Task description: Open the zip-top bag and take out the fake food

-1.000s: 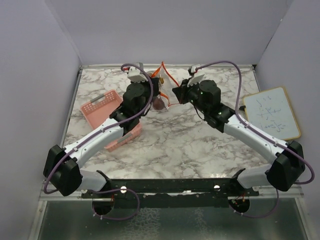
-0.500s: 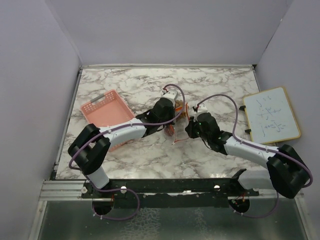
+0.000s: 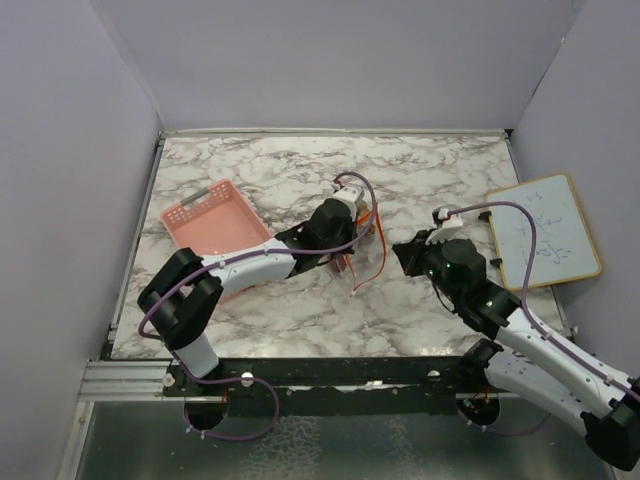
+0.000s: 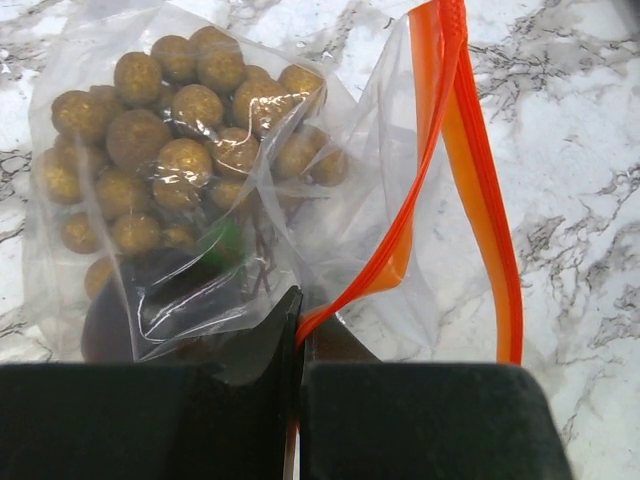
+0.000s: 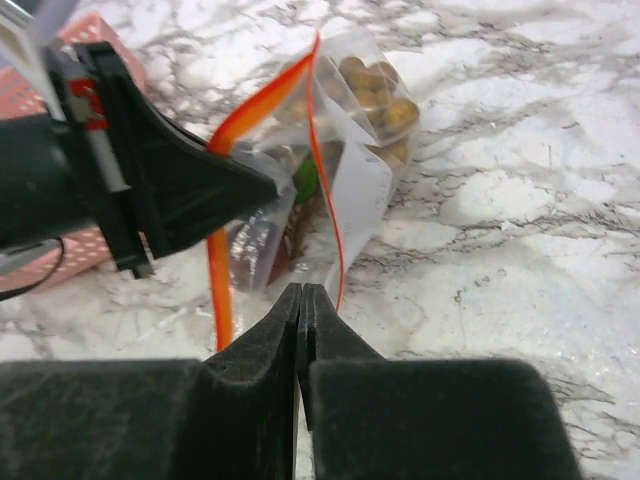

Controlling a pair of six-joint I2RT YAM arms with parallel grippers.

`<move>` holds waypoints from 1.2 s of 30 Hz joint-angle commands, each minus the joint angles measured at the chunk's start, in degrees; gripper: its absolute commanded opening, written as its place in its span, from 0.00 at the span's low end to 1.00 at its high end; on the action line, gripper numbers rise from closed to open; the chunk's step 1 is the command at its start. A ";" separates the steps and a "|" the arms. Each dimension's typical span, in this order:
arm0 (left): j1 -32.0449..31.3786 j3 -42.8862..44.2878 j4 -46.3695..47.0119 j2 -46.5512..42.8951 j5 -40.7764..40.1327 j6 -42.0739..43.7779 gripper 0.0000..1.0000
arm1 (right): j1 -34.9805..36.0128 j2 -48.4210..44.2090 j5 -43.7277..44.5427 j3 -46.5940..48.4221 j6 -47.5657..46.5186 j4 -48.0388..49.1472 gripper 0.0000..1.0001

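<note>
The clear zip-top bag [image 4: 330, 215] hangs from my left gripper [image 4: 298, 322], which is shut on its orange-red zip strip [image 4: 470, 180] at one side of the mouth. The mouth gapes open. The fake food is inside: a bunch of golden-brown balls [image 4: 170, 150] and, lower down, a dark maroon fruit [image 4: 105, 325]. From above, the bag [image 3: 366, 228] sits mid-table beside the left gripper [image 3: 347, 246]. My right gripper [image 3: 400, 253] is to the right of the bag, apart from it. Its jaws [image 5: 302, 292] are shut with nothing between them.
A pink plastic basket [image 3: 205, 215] lies at the left of the marble table, under the left arm. A small whiteboard [image 3: 543, 232] rests at the right edge. Purple walls stand close on three sides.
My right arm has pulled back to the right, away from the bag, and no longer touches it. My left gripper has kept its hold on the zip strip, and the bag has moved with it.
</note>
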 commanded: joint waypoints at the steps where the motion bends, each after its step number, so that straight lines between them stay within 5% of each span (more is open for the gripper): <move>1: -1.09 1.71 1.28 -0.14 2.21 -1.43 0.00 | 0.00 -2.14 -6.07 1.50 1.17 0.80 0.01; 6: -2.72 2.79 0.05 -1.39 1.35 -2.29 0.00 | 0.04 8.33 -12.75 2.07 4.54 7.07 0.01; 21: -4.72 -1.05 -1.80 -9.46 -3.82 -4.48 0.00 | 0.01 26.38 -10.99 -2.50 13.04 25.32 0.01; 36: -4.77 -4.68 0.06 -16.21 -2.28 -6.39 0.00 | -1.45 28.41 -14.14 -4.40 13.05 28.48 0.05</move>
